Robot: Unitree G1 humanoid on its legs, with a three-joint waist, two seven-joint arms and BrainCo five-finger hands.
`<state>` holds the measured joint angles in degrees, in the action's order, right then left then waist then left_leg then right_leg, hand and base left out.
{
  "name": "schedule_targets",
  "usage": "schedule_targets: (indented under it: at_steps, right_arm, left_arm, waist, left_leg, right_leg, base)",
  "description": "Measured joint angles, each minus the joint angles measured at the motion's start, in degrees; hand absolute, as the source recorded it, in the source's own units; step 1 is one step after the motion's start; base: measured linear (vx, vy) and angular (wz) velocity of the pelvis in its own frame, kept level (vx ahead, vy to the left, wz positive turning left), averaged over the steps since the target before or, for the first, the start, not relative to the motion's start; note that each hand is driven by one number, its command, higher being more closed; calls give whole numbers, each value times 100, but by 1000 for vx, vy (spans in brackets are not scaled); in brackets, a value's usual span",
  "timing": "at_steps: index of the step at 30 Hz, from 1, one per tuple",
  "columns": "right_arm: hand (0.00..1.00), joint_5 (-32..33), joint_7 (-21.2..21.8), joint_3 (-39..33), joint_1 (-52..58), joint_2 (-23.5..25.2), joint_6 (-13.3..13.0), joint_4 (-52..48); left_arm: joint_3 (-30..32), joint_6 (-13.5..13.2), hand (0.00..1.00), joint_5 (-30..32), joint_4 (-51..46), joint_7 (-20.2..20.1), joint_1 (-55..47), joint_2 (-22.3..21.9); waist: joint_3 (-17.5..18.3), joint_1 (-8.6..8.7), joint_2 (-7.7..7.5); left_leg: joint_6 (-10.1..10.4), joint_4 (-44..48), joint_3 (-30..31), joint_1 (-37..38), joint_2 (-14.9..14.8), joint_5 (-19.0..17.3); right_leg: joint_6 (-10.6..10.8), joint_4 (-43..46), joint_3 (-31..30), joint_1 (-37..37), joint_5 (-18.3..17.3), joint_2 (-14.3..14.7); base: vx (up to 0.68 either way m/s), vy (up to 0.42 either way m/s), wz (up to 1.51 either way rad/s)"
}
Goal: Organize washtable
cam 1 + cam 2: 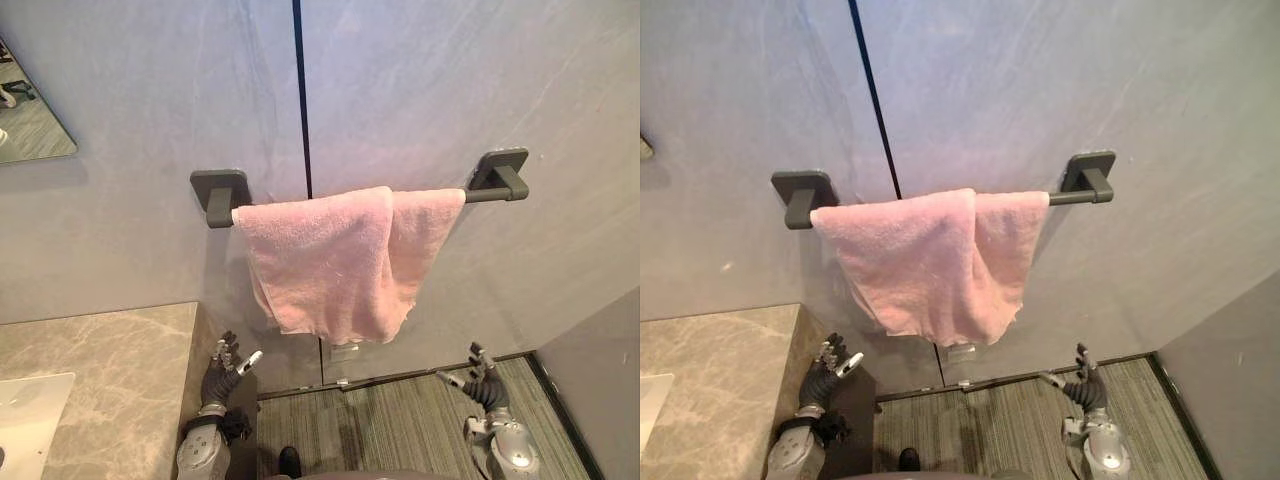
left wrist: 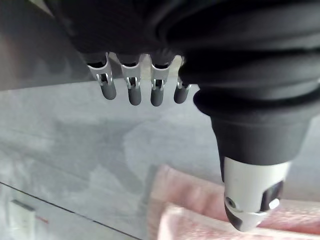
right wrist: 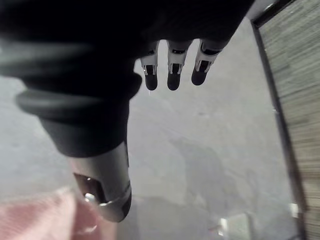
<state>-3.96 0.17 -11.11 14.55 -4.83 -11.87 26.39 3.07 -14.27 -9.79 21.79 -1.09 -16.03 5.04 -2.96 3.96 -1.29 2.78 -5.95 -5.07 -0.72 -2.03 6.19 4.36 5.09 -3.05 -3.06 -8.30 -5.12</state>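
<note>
In the left eye view you see the pink towel (image 1: 325,265) draped over the dark towel bar (image 1: 488,193) on the grey wall (image 1: 150,120). It is doubled over, and its lower edge hangs free, well above the striped floor (image 1: 400,420). The marble desk (image 1: 110,370) ends at your left robot hand (image 1: 225,372), which hovers by the desk's right edge with its fingers spread and empty. A white basin (image 1: 30,415) sits at the desk's far left. Your right robot hand (image 1: 482,378) is raised over the floor, relaxed and holding nothing, with a side wall (image 1: 600,380) near on its right.

The right eye view shows the same layout, with open air under the towel and between the two hands.

In the left wrist view the fingers (image 2: 131,85) are straight and the thumb (image 2: 252,200) stands apart. The towel lies past them, untouched.

In the right wrist view the fingers are straight too, with a corner of the towel beyond the thumb and bare wall running to the floor's edge.
</note>
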Motion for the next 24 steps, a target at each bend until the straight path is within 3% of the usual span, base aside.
schedule_targets:
  at_steps: [12, 24]
  right_arm:
    - [0, -17, 5, 309, -288, -7, 165, 1740]
    - [0, 345, -43, 311, -411, 7, 328, 2318]
  left_arm:
    - [-146, 83, 0, 617, 1889, 211, 371, 38]
    - [-138, 257, 0, 834, 2876, 296, 482, 30]
  waist:
    - [-142, -7, -33]
    - [-222, -20, -43]
  left_leg:
    - [24, 30, -43, 158, -2, -70]
    - [56, 0, -97, 282, 1, -183]
  right_leg:
    - [-21, -99, -22, -191, -32, -2]
    - [-23, -64, -47, -278, -138, -12]
  base:
    - [26, -13, -1]
    - [-6, -6, -2]
